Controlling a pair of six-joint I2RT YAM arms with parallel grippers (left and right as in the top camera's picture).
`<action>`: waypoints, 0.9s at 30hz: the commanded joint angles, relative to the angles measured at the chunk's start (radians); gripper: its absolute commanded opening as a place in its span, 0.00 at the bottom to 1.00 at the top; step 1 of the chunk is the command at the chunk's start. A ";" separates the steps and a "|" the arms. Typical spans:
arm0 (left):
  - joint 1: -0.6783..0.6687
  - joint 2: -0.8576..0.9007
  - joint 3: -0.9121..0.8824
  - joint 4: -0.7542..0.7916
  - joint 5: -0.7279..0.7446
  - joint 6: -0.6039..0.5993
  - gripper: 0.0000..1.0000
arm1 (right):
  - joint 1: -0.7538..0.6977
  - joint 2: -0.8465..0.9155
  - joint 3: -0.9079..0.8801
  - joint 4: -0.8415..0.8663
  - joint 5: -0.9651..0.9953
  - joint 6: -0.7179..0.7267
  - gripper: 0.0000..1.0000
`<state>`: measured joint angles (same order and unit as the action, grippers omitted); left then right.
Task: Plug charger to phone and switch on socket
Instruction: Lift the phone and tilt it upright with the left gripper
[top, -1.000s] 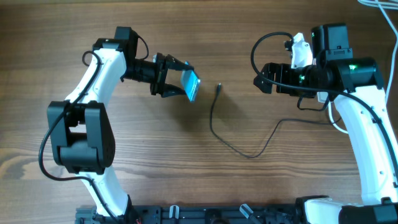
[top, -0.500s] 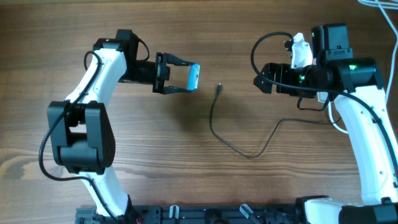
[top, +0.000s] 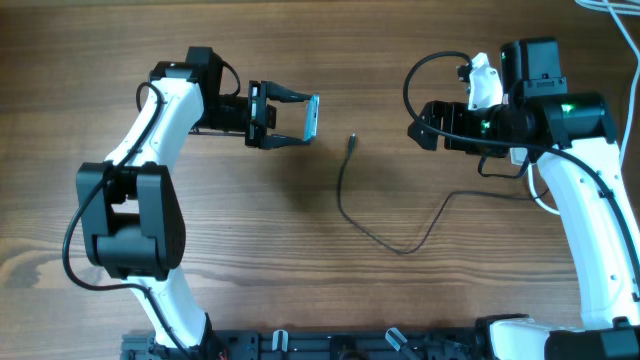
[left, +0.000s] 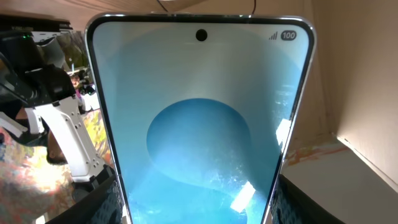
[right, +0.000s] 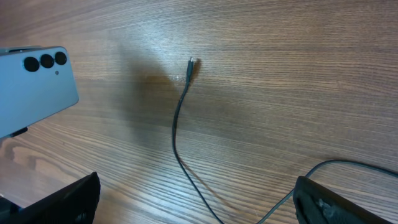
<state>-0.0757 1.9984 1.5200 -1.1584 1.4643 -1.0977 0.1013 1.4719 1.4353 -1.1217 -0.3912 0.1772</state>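
Observation:
My left gripper (top: 301, 119) is shut on the phone (top: 313, 119) and holds it above the table, edge-on to the overhead camera. In the left wrist view the phone's blue screen (left: 199, 124) fills the frame between the jaws (left: 196, 208). Its grey back with three lenses shows in the right wrist view (right: 31, 87). The charger (top: 345, 195) is a thin black cable curving over the table, with its plug tip (top: 352, 140) right of the phone and apart from it. The tip (right: 190, 62) also shows in the right wrist view. My right gripper (top: 418, 128) (right: 199, 208) is open and empty, right of the tip. The socket is hidden.
A white lead (top: 541, 203) runs beside the right arm, and another white cable (top: 605, 10) shows at the top right corner. The wooden table (top: 260, 230) spreads under both arms.
My left gripper has turned the phone from tilted to edge-on and moved it slightly up. The right arm and the charger have not moved.

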 joint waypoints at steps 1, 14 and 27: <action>0.003 -0.035 0.023 0.002 0.054 -0.010 0.04 | 0.002 0.012 0.009 0.003 0.010 -0.018 1.00; 0.003 -0.035 0.023 0.002 0.053 0.022 0.04 | 0.002 0.012 0.009 0.003 0.011 -0.018 1.00; 0.001 -0.035 0.023 -0.009 0.053 0.126 0.04 | 0.002 0.012 0.009 0.003 0.011 -0.018 1.00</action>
<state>-0.0757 1.9984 1.5200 -1.1637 1.4647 -1.0016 0.1013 1.4719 1.4353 -1.1217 -0.3916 0.1772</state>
